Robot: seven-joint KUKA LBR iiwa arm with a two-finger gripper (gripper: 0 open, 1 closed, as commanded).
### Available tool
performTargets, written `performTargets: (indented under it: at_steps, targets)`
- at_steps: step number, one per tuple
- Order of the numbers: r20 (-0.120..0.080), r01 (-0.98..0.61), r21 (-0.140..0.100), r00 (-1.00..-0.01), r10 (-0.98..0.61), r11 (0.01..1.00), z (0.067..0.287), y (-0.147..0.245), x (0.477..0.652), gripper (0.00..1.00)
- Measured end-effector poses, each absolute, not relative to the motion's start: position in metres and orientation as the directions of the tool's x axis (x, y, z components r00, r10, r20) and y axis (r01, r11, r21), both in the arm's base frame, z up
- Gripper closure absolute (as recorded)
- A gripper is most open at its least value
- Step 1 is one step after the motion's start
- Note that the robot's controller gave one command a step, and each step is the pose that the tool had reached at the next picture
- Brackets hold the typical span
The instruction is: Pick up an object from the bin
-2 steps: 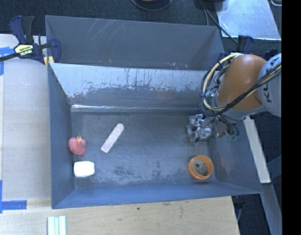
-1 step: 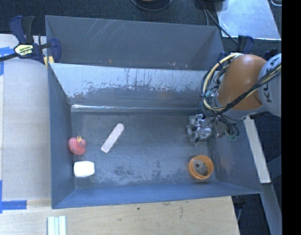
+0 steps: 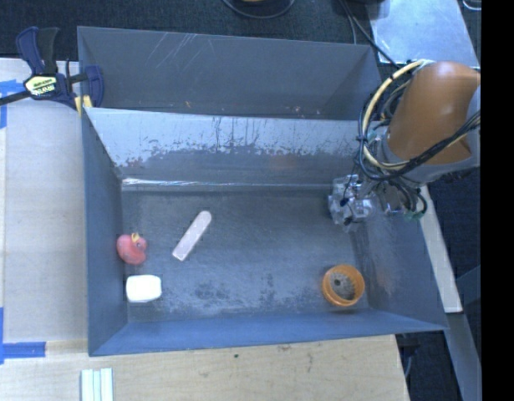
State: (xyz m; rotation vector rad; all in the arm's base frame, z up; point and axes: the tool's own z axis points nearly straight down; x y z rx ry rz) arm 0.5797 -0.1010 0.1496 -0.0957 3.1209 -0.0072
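We note the gripper [image 3: 350,204] by the right wall of the bin [image 3: 240,144]; wide or narrow, we cannot tell; the orange ring [image 3: 343,286] lies nearest, in the right corner, apart from it; white stick [image 3: 192,235], red fruit [image 3: 132,248] and white block [image 3: 144,288] lie far left; nothing looks picked yet; grasp and lift remain.
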Motion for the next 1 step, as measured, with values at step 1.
performTargets:
  at_steps: [1]
  targets:
    - [-0.011, -0.066, 0.005, -0.998, -0.066, 0.998, 0.0685, -0.1381, 0.5941, 1.00]
